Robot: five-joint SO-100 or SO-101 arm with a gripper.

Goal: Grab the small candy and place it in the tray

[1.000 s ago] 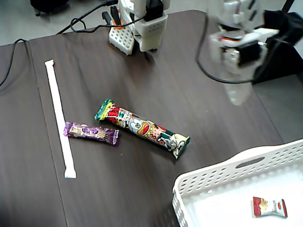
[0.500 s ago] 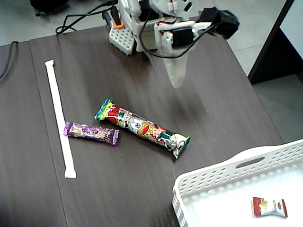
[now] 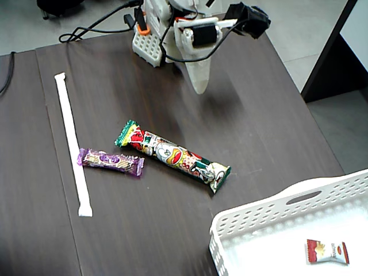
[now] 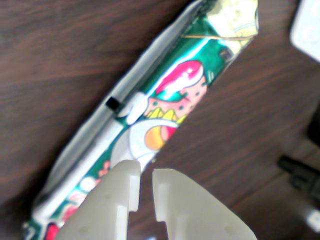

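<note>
The small candy [image 3: 327, 252], a short packet with red ends and a white middle, lies flat inside the white perforated tray [image 3: 270, 214] at the bottom right of the fixed view. My gripper [image 3: 199, 86] hangs over the far middle of the table, close to the arm's base and well away from the tray. Its white fingers [image 4: 177, 205] stand nearly together in the wrist view with only a thin slit between them, and my gripper [image 4: 145, 172] holds nothing. Neither the candy nor the tray shows in the wrist view.
A long cartoon-printed stick [image 3: 172, 155] lies diagonally mid-table and fills the wrist view [image 4: 150, 115]. A purple-wrapped bar [image 3: 110, 161] and a long white strip [image 3: 72, 144] lie to its left. The arm's base and cables [image 3: 155, 34] sit at the far edge.
The arm has swung from the right side of the table leftward, back toward its base. The small candy stays in the tray, and the other candies have not moved.
</note>
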